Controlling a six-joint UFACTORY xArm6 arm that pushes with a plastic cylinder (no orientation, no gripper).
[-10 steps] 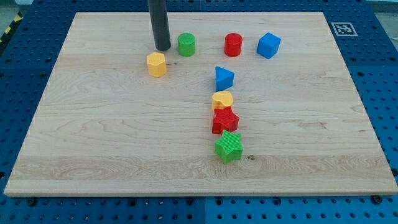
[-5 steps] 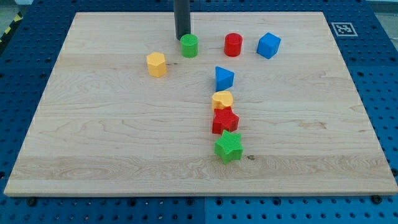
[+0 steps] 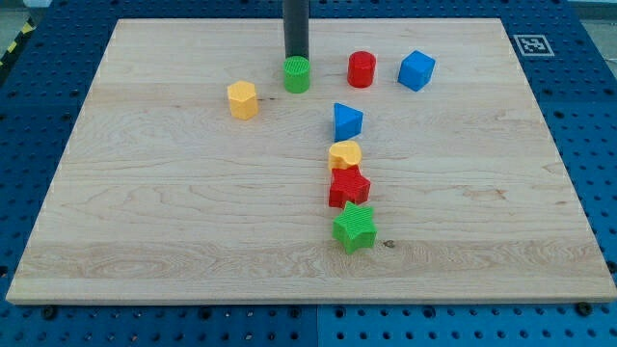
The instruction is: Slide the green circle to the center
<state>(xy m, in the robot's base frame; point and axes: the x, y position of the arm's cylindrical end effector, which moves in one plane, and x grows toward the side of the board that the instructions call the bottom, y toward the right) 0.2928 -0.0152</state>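
Blue pegboard with rows of small holes surrounds a pale wooden board [image 3: 174,212] that fills most of the view, and a small black-and-white marker tag [image 3: 532,44] sits at the board's top right corner.

Furthest toward the view's left among the blocks is a yellow hexagonal block [image 3: 243,99], lying in the upper part of the board. Just to its right and a little higher stands the green circle [image 3: 297,74], a short green cylinder near the board's top edge and well above the middle of the board. A straight dark rod comes down from the view's top, and my tip [image 3: 296,57] sits right at the cylinder's top side, apparently touching it. The rod carries no jaws and holds nothing; it only rests against the block.

Further right, a column of four blocks runs down the board's middle: a blue triangular block [image 3: 347,121] at the top, then a yellow block of rounded shape [image 3: 344,154], a red star [image 3: 349,187] touching it from below, and a green star [image 3: 355,226] at the bottom. Level with the green circle, a red cylinder [image 3: 362,69] stands to the right, and a blue cube [image 3: 416,70] lies beyond it.
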